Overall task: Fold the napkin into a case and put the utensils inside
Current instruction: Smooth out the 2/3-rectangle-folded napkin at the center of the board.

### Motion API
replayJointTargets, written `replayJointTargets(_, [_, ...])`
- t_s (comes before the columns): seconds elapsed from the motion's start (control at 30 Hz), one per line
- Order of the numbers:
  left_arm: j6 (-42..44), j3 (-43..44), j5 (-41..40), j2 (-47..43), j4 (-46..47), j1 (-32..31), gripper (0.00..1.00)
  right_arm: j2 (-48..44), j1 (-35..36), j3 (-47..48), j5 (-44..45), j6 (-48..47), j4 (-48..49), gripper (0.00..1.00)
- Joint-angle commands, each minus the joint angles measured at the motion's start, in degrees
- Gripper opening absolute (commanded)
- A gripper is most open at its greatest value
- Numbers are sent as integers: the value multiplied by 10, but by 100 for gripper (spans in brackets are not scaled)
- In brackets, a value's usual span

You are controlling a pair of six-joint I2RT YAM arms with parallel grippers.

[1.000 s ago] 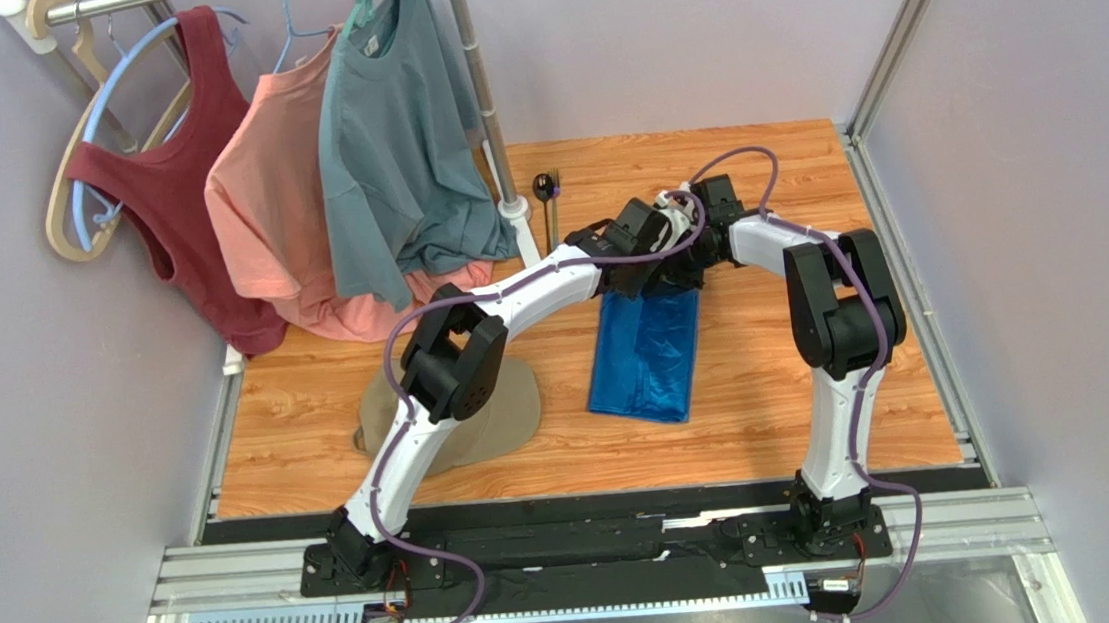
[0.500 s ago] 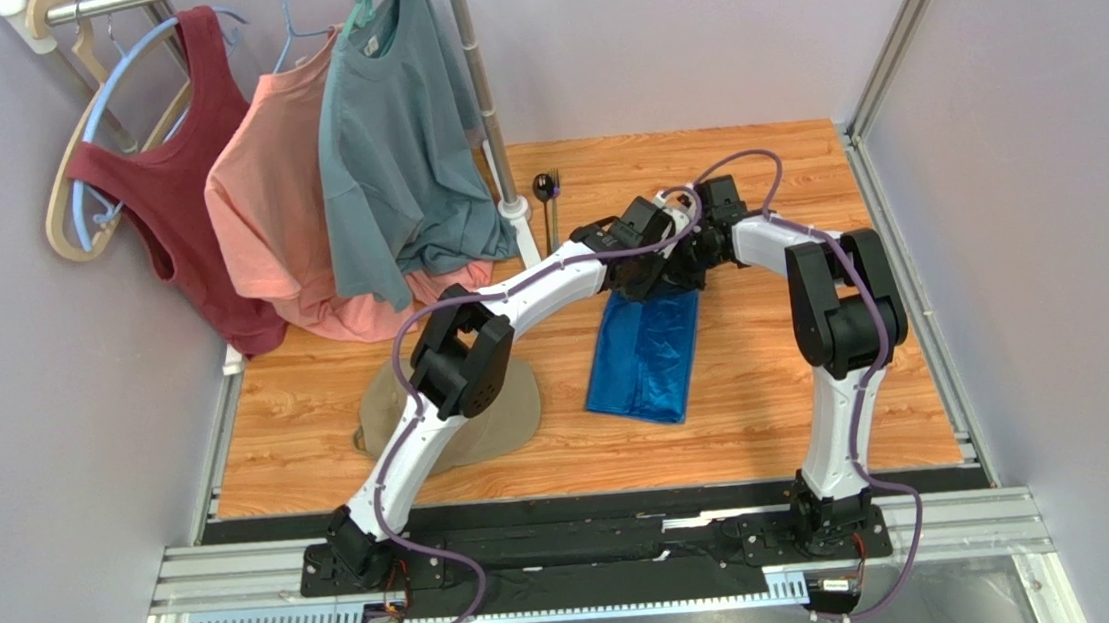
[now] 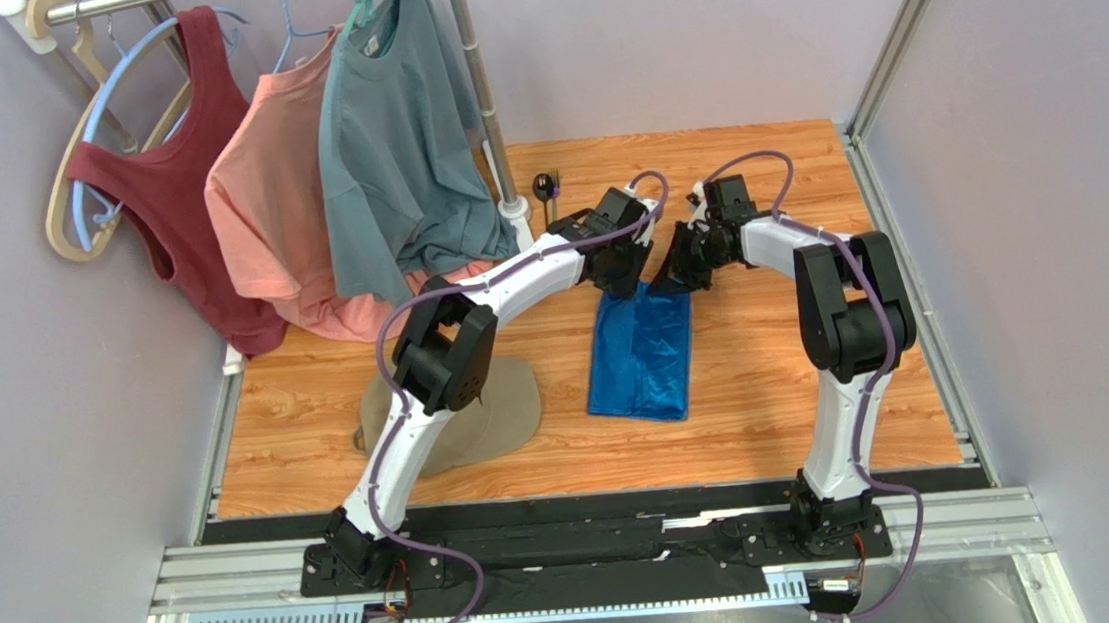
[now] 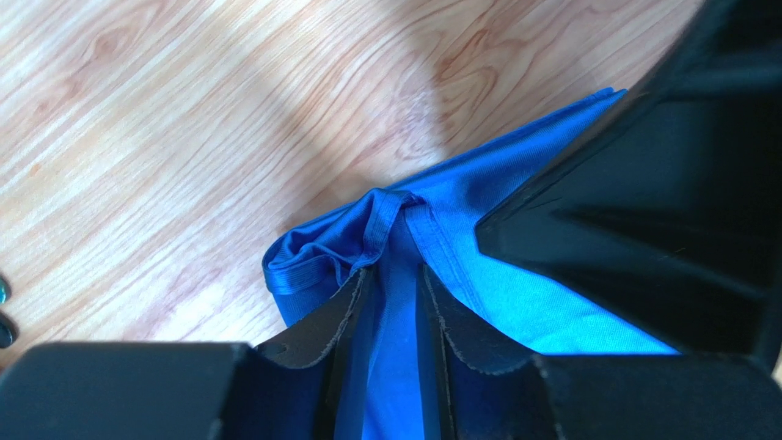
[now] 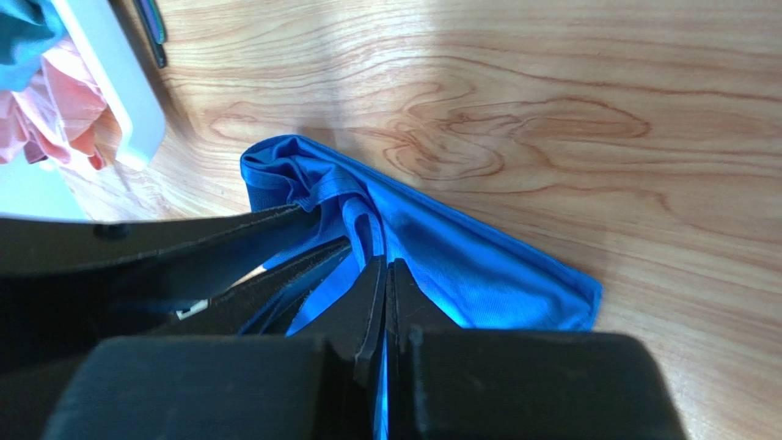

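Both end effectors are pinched nearly shut on the far edge of the napkin. The left end effector (image 4: 390, 298) has a raised pleat of blue cloth between its fingers, and the right end effector (image 5: 385, 275) clamps a thin layer just beside it. Over the last second the two wrists, which had been crowded together above that edge, have drawn a little apart, the left going left and the right going right. The far end of the cloth now shows between them. The napkin (image 3: 645, 357) lies mid-table as a broad, flat folded rectangle running near to far on the table (image 3: 778, 382). I judge this to be the mouth of the case being spread open. The utensils (image 3: 548, 199) lie untouched further left and far, by the rack post's foot, so loading them is yet to come.
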Motion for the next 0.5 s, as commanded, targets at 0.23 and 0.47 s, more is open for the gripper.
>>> replayJointTargets(0.23, [-61, -42, 117, -100, 25, 42, 33, -31, 1, 13, -22, 5, 10, 0])
replayJointTargets(0.47, [-87, -98, 147, -142, 66, 69, 31, -45, 2, 16, -23, 8, 8, 0])
